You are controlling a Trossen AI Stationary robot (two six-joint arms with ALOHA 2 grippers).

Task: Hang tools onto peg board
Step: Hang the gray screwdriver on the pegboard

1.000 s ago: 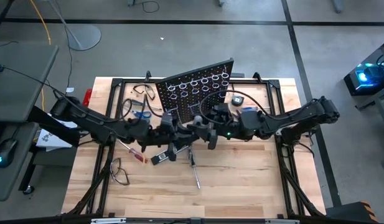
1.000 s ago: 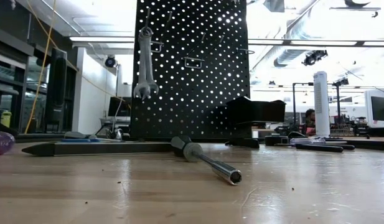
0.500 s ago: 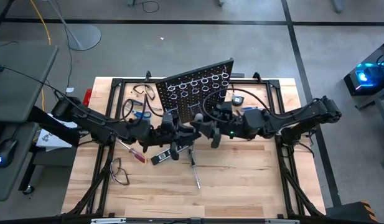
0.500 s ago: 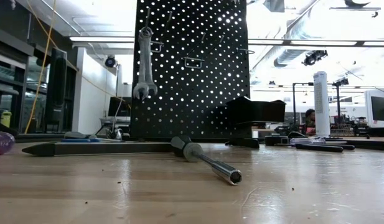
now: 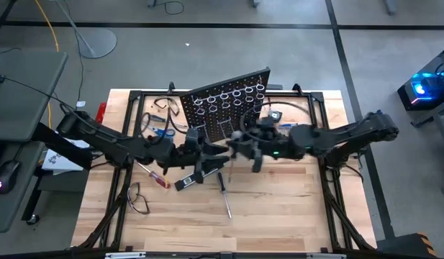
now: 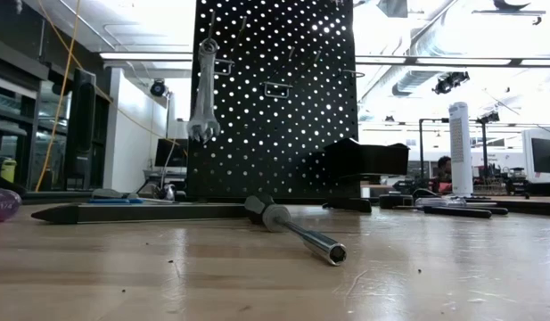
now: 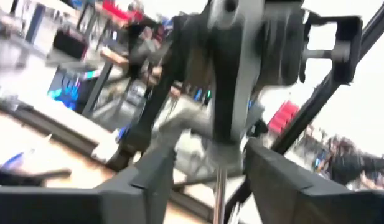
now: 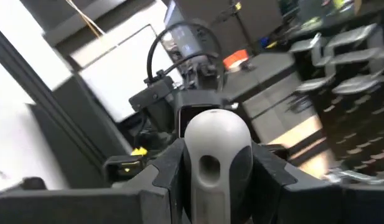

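The black peg board (image 5: 229, 101) stands upright at the table's far middle, and a silver wrench (image 6: 204, 98) hangs on it. In front of it my two grippers meet above the table. My right gripper (image 8: 210, 163) is shut on a grey-handled screwdriver (image 8: 210, 146). My left gripper (image 7: 210, 165) is open, its fingers on either side of the thin shaft (image 7: 220, 190) without touching it. In the high view the left gripper (image 5: 211, 155) is just left of the right gripper (image 5: 237, 148). My right gripper pinches the screwdriver's grey handle (image 8: 211, 168) between its two fingers, which come level from the table's right. The handle stands upright across the fingers, its rounded end up and its shaft pointing down. The screwdriver is lifted clear of the table.
A grey-handled tool with a silver shaft (image 5: 224, 194) lies on the table in front of the grippers. A red-handled screwdriver (image 5: 158, 178), blue scissors (image 5: 162, 132) and clear glasses (image 5: 137, 198) lie to the left, and a small black box (image 5: 186, 183) to the right.
My right gripper has closed on the screwdriver's handle and drawn a little toward the table's right edge. My left gripper has opened and let go of the shaft, staying where it was. The hanging wrench has swung slightly.
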